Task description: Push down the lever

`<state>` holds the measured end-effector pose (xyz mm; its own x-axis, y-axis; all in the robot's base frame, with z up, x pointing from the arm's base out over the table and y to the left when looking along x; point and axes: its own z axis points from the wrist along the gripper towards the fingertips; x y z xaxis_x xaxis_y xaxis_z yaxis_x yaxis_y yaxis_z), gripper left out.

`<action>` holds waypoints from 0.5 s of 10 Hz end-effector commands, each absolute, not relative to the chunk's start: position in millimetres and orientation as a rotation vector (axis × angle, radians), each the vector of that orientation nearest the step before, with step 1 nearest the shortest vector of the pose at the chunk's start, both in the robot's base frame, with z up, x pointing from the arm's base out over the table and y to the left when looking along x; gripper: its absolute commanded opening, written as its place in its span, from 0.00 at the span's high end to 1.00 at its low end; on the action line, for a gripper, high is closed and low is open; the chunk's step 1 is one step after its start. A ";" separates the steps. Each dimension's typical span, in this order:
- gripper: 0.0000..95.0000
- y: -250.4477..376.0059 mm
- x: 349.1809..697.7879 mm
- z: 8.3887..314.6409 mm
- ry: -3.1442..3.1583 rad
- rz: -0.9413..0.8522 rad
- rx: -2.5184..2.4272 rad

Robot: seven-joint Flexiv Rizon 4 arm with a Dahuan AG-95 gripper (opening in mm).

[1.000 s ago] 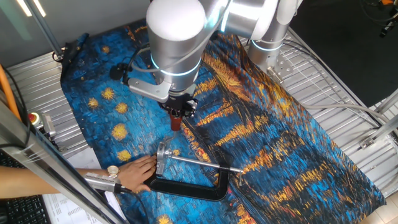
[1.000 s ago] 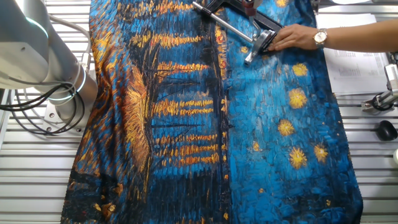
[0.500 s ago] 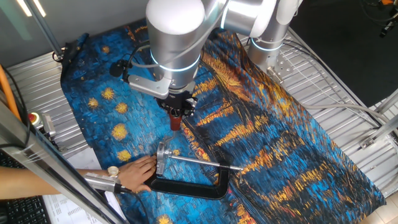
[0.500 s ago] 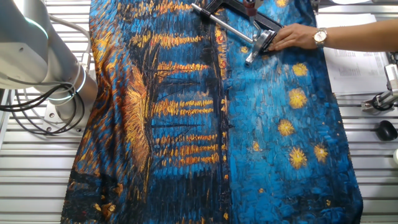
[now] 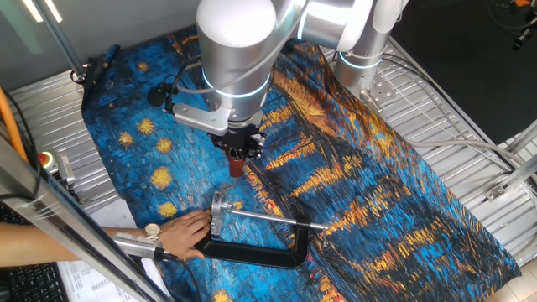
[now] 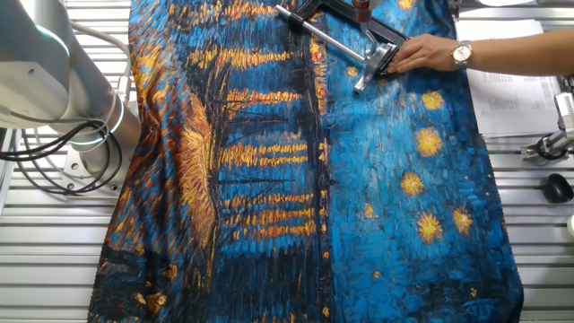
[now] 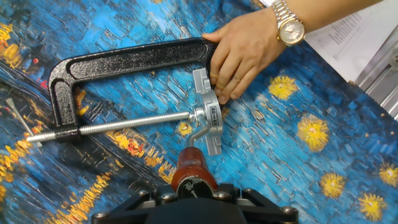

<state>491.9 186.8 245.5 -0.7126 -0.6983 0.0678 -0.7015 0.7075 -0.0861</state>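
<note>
The lever is a thin silver arm (image 7: 200,138) ending in a reddish-brown knob (image 7: 191,167), hinged to a silver bracket (image 7: 209,118). The bracket sits at the end of a black C-clamp (image 7: 124,59) lying on the painted cloth. My gripper (image 7: 193,182) is shut on the knob; in the one fixed view the gripper (image 5: 238,158) stands upright over the bracket (image 5: 220,211) with the knob (image 5: 237,167) between its fingers. In the other fixed view only the knob (image 6: 360,10) shows at the top edge, above the bracket (image 6: 377,61).
A person's hand (image 7: 242,53) with a wristwatch presses on the clamp beside the bracket; it also shows in the one fixed view (image 5: 186,235). The clamp's long threaded rod (image 7: 118,126) runs left. The cloth (image 5: 377,193) covers a metal grid table. Papers (image 7: 348,31) lie at the right.
The arm has not moved in the one fixed view. The knob stays in the gripper, and the hand and clamp have not moved.
</note>
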 end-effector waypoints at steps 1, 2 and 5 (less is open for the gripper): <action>1.00 186.0 492.5 236.8 -2.851 0.173 1.220; 1.00 186.0 492.5 236.8 -2.839 0.159 1.239; 1.00 186.0 492.5 236.8 -2.818 0.100 1.302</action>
